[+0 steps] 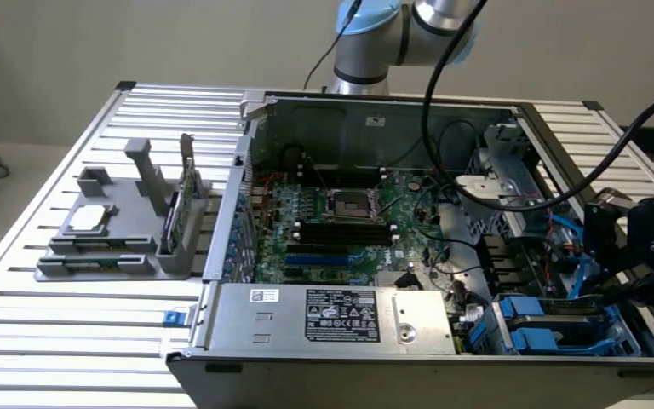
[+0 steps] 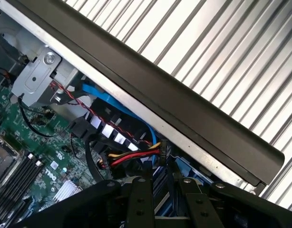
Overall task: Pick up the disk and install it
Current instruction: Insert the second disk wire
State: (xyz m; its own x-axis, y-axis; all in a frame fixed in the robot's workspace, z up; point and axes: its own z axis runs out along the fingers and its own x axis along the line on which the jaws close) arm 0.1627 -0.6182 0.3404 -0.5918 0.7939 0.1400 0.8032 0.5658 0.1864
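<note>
Wrist view: gripper [image 2: 162,183] hangs over drive bay [image 1: 565,324] beside case wall [image 2: 184,109]. Blue-edged disk [image 2: 160,191] apparently at its tip, lined up for seating. Clamped or loose: cannot tell. Power cables [image 2: 136,154] crowd the spot.

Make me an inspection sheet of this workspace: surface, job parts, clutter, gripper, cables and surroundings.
Surface: slatted metal table carrying an open computer case.
Job's things: disk cannot be told apart for sure; blue carrier frames sit in the corner drive bay, at the exterior view's right.
Clutter: grey fixture holding a small chip, beside the case.
Gripper: gripper hangs over the case's drive-bay end; whether it holds anything cannot be told.
Cables: black robot cable loops across the case; blue cable and red-yellow-black wires inside.
Surroundings: plain wall; robot arm's base behind the table, a wheeled stand's foot at the left edge.
</note>
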